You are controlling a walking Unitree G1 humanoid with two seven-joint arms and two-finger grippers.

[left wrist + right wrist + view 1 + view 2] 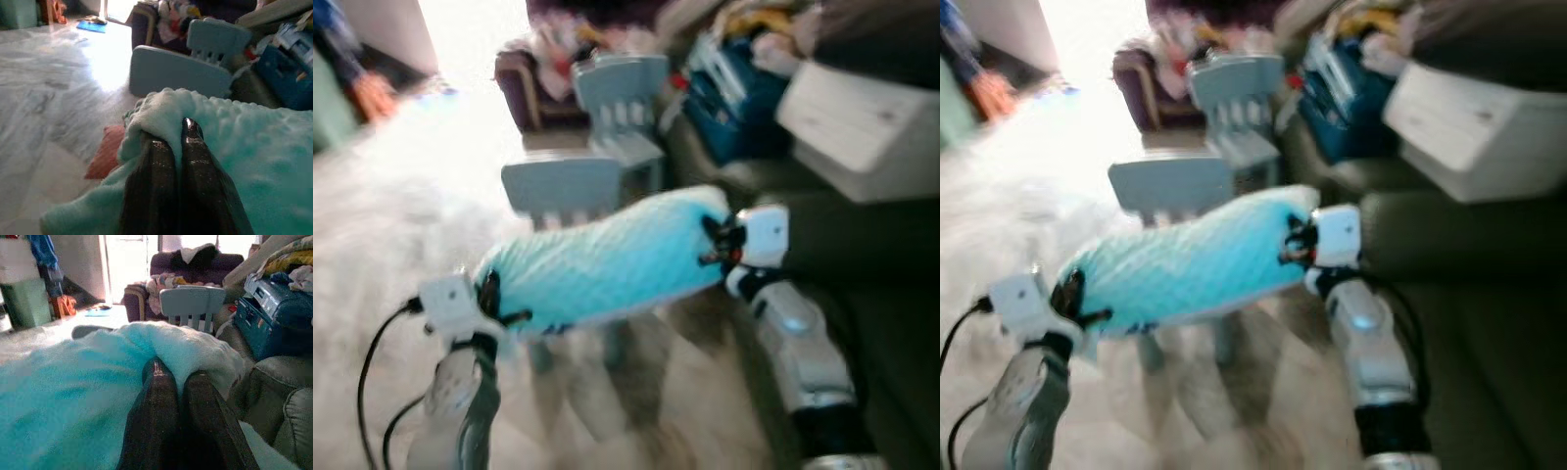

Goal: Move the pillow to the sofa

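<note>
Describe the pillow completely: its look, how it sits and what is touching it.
The pillow is long, plump and light turquoise, with a nubby, fleecy cover that looks soft. It is off the floor, carried between the two arms and tilted, its right end higher than its left. The left gripper is shut on a bunched fold at one end, and the right gripper is shut on the cover at the other end. Behind it stand small grey-blue chairs; the dark sofa lies to its right. Nothing else touches it.

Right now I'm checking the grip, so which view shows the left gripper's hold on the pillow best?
The left wrist view: the left gripper has its fingers pinched on a fold of the pillow. The blurred eye views show both pillow ends held; the right wrist view shows the right gripper shut on the other end.
</note>
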